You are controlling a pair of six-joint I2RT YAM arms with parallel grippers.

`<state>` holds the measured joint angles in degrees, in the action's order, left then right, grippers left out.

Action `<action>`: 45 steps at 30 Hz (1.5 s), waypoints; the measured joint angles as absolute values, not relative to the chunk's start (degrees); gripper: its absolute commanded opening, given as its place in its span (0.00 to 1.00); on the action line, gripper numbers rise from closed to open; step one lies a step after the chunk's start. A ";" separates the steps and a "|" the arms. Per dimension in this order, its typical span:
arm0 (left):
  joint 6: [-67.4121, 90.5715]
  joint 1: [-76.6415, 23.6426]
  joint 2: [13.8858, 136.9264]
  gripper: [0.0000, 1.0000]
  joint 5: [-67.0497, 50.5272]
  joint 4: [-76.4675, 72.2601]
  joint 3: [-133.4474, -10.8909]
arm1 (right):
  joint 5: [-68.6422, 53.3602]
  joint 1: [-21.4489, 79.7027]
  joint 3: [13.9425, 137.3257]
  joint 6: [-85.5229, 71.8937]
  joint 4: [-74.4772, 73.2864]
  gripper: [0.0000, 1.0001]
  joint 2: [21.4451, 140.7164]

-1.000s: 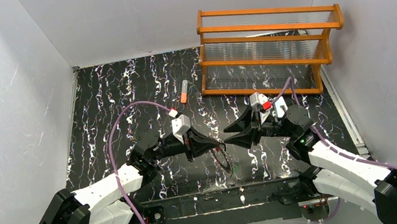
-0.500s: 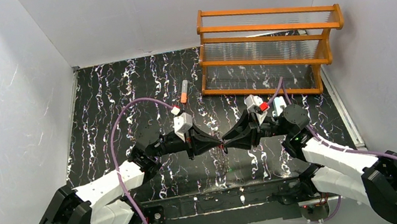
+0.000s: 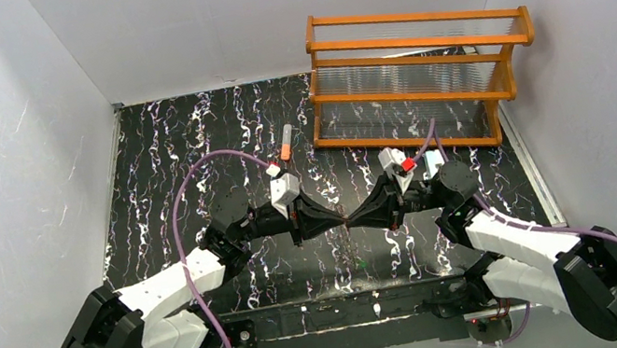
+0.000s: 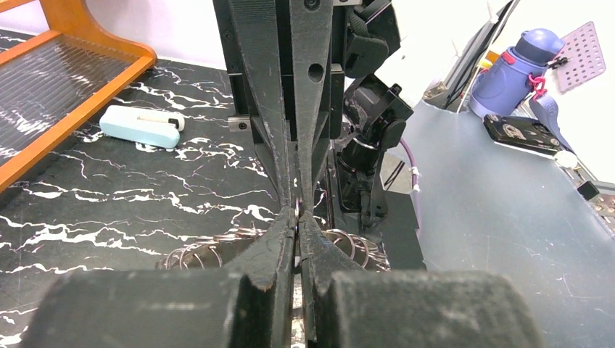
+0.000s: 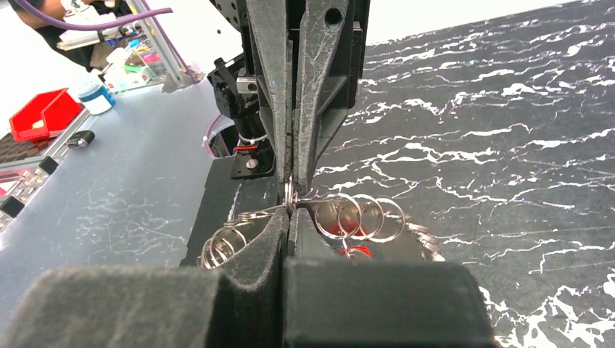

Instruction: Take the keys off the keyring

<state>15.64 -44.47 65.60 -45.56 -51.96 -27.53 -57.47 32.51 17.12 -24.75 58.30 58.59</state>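
Holds the keyring (image 5: 355, 216) over mid-table (image 3: 188, 156), pinched tip to tip between left gripper (image 4: 297, 230) and right gripper (image 5: 289, 217), both shut on its wire, probably to brace the coils while freeing the dangling red key (image 5: 354, 251).

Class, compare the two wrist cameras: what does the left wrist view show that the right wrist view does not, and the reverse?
Only the left wrist view: a pale blue-white clip lying near the orange rack. Only the right wrist view: a red key seen through the loops of the keyring, and a red bin at far left. Both: the left gripper and right gripper shut tip to tip on the keyring, above the black marbled table.
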 measured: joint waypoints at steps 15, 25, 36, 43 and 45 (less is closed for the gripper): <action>-3.18 -43.99 61.47 0.33 -42.39 -22.59 -39.53 | -54.24 32.64 45.06 0.49 -2.92 0.01 57.95; -12.14 -43.97 63.88 0.37 -42.74 -7.73 -46.65 | -47.48 33.61 62.26 14.26 -35.11 0.01 68.75; -10.17 -43.97 66.59 0.36 -46.02 -10.66 -45.78 | -40.49 39.79 72.71 19.86 -50.74 0.01 76.64; -8.88 -43.97 68.97 0.33 -49.25 -11.84 -45.45 | -37.93 41.34 75.22 21.26 -54.06 0.01 78.98; -8.73 -43.97 69.71 0.32 -49.89 -11.90 -45.45 | -37.63 41.69 75.37 21.37 -54.26 0.01 79.40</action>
